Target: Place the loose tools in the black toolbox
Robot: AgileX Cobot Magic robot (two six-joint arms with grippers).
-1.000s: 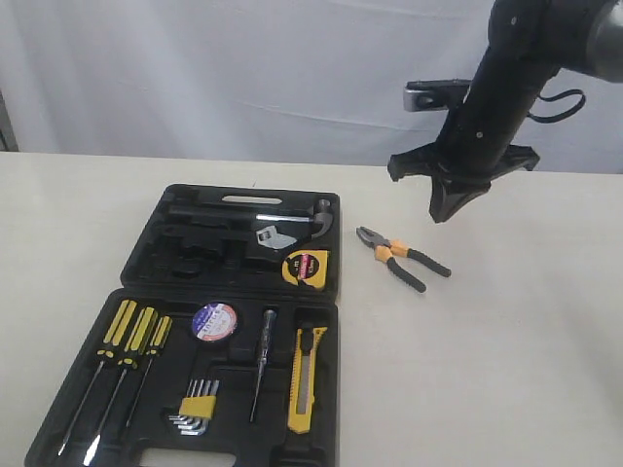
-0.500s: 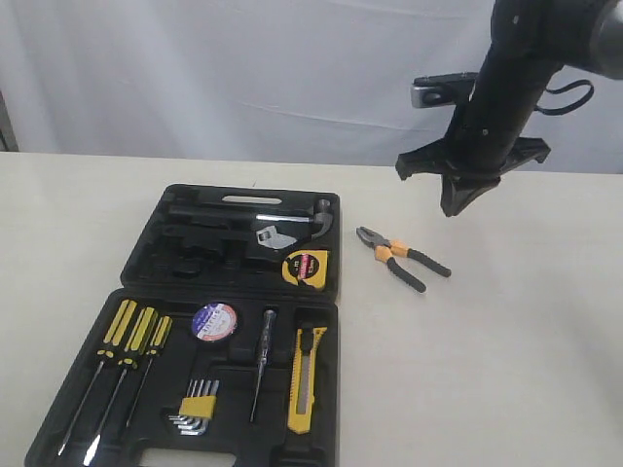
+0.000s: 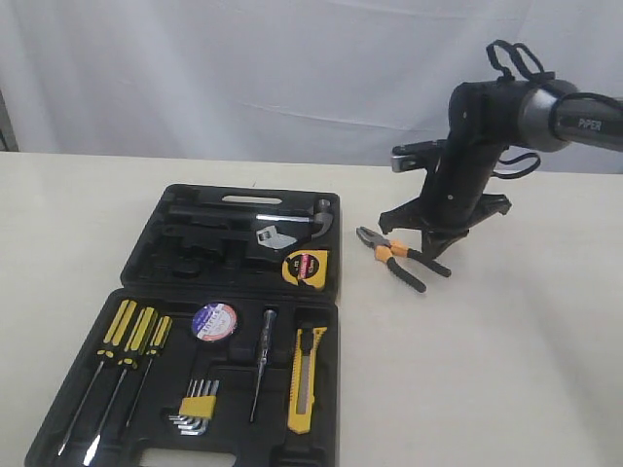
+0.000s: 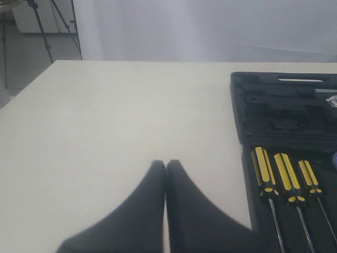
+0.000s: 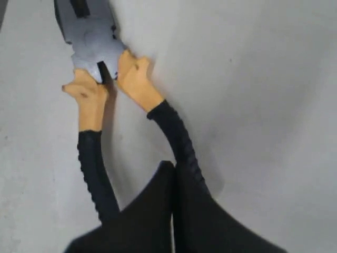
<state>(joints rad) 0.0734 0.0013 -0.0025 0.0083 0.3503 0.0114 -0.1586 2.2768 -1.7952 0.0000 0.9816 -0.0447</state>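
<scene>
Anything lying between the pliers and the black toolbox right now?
Nothing: in the exterior view only bare table separates the pliers from the black toolbox.

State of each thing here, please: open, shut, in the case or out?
black toolbox: open, lying flat.
pliers: on the table, outside the toolbox.
tape measure: in the toolbox.
utility knife: in the toolbox.
tape roll: in the toolbox.
left gripper: shut, empty.
right gripper: shut, at the pliers' handles, holding nothing.
</scene>
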